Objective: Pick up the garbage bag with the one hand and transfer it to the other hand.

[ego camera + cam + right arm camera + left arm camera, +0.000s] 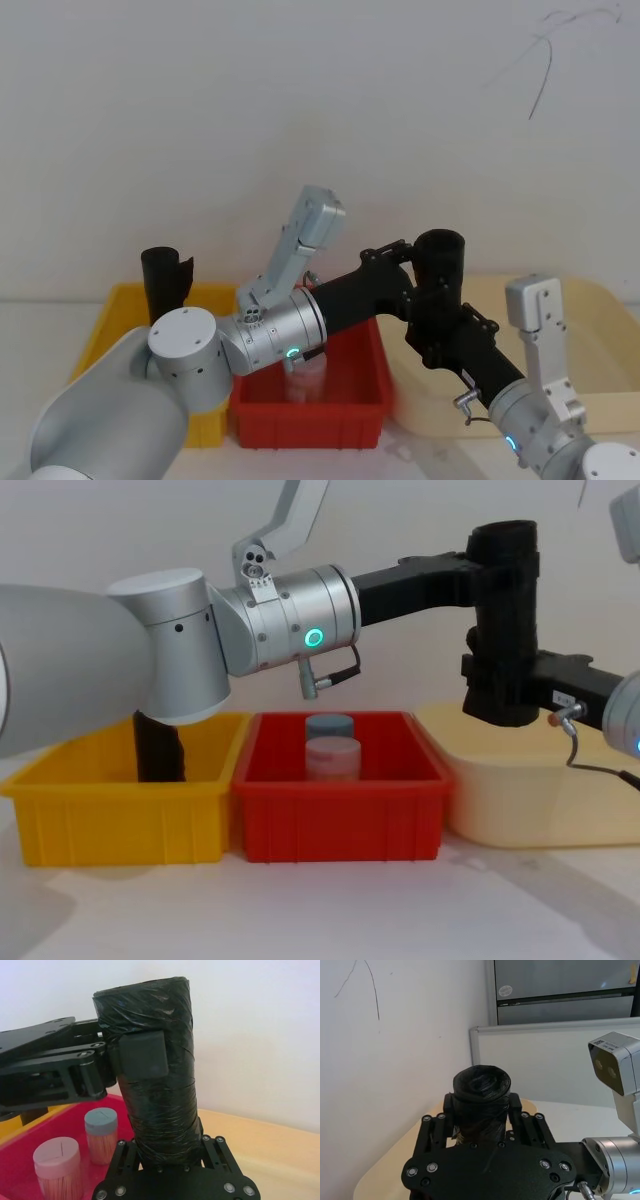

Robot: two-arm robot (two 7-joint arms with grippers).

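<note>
Both tools clench the garbage bag (pixel 508 630), left tool (pixel 500 575) high, right tool (pixel 497 685) low; in the chest view, the left arm (pixel 160 650) hides the second roll's (pixel 158 752) top.

The head view looks forward and down on both arms. The chest view looks level across the worktop (pixel 330 920). Each wrist view sits close behind its own gripper: left gripper (pixel 481 1106), right gripper (pixel 167 1149). All four views share the garbage bag (pixel 440 250) between the grippers.

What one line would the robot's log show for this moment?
stage: handover mid-air | garbage bag: upright, held aloft | left gripper: clamped on upper part | right gripper: clamped on lower part
</note>
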